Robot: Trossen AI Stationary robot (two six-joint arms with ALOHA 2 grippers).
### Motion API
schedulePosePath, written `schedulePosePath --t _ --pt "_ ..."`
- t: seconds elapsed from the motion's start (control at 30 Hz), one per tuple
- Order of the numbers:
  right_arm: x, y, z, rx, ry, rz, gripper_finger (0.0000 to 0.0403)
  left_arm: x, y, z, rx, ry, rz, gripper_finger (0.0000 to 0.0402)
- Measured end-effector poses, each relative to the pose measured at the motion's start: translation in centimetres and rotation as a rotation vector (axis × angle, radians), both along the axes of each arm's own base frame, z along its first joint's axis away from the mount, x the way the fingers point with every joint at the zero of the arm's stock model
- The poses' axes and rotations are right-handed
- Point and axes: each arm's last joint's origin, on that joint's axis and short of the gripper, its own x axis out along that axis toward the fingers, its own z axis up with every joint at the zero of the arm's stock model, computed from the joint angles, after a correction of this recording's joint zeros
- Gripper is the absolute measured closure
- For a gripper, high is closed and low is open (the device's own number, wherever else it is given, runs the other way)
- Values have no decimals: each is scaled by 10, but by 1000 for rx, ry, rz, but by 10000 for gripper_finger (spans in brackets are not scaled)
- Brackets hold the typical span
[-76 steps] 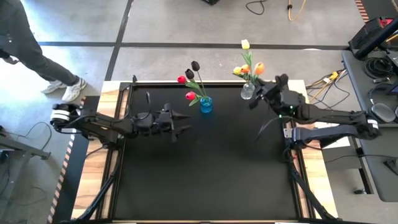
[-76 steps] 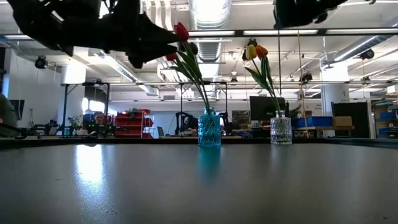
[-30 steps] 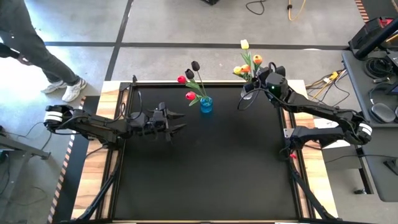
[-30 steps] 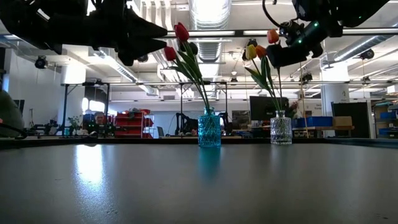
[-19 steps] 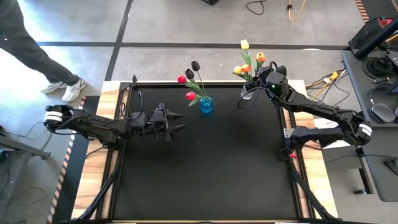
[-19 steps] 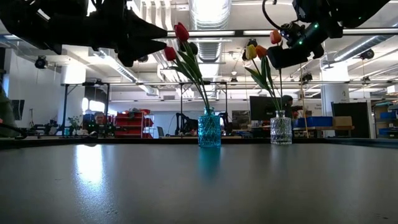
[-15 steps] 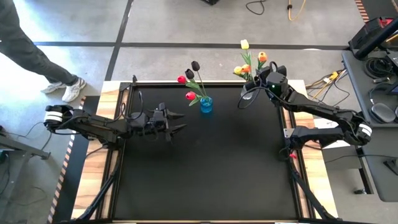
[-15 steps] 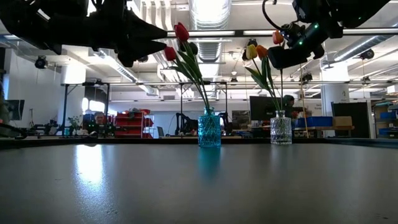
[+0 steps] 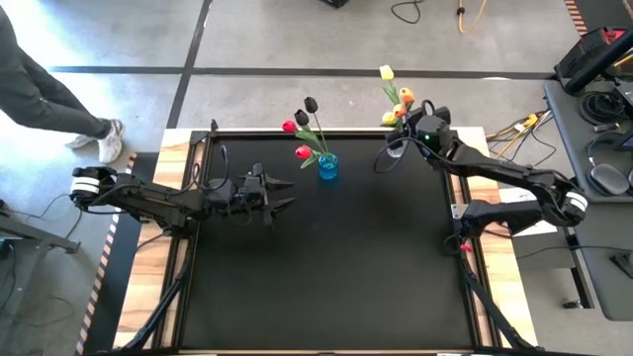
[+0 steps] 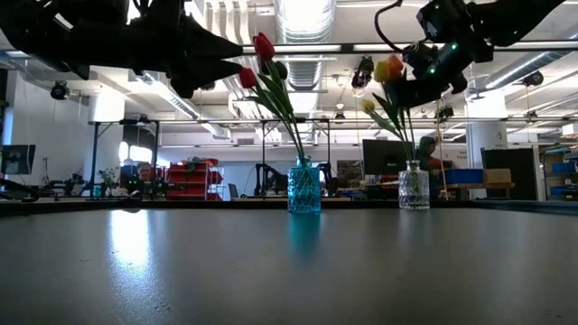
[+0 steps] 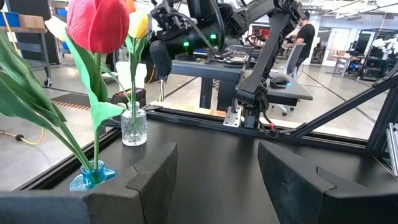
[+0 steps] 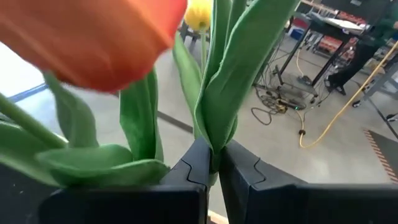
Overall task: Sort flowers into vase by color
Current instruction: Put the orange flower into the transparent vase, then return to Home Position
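Observation:
A blue vase (image 9: 327, 166) at the far middle holds red (image 9: 304, 152) and near-black (image 9: 311, 104) tulips by their stems. To its right, a clear vase (image 10: 414, 190) holds orange (image 10: 390, 67) and yellow (image 9: 387, 72) tulips. My right gripper (image 9: 407, 127) is up among those stems, below the heads, and is shut on one (image 12: 214, 134). My left gripper (image 9: 289, 194) hovers open and level just left of the blue vase (image 11: 92, 176), with nothing between its fingers. My right gripper pinches a green stem wrapped in its leaf (image 12: 214, 144) between its two fingers, below the orange head (image 12: 93, 37). The fingers come nearly level from the table's right and lie across the stem. The stem stands almost upright, and its lower end is in the clear vase (image 9: 394, 150).
Both vases stand close to the black table's far edge (image 9: 356, 132). The mat in front of them (image 9: 326, 267) is bare. A person's legs (image 9: 49, 94) show on the floor beyond the far left corner.
My right gripper has taken hold of a stem in the clear vase. The bunch there has swung: the orange head has dropped a little toward the gripper, and the stems lean differently. The person at the far left is still standing there. My left arm has kept still.

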Motion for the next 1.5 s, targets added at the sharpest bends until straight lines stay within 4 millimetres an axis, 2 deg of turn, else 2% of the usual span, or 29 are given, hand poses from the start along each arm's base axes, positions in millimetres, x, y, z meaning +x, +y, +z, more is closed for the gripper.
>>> schedulePosePath --t 0.3,0.4,0.53,0.7,0.87,1.07,1.33,1.5 --pt "4 -8 -12 42 -12 -36 389 0 0 0 -3 0 0 193" --pt "3 -11 -13 46 -17 -54 376 0 0 0 -3 1 0 193" --pt "3 -10 -13 47 4 -48 321 0 0 0 -3 1 0 193" --pt "-1 -7 -3 30 -12 -44 238 0 0 0 -4 0 0 193" --pt "-5 -2 15 33 -16 -11 191 0 0 0 -9 -1 -1 193" --pt "-15 6 31 62 19 -8 177 0 0 0 -6 0 -1 193" --pt "-33 22 46 92 56 -1 177 0 0 0 25 9 0 194" --pt "-44 36 52 96 49 32 180 0 0 -1 27 17 0 208"
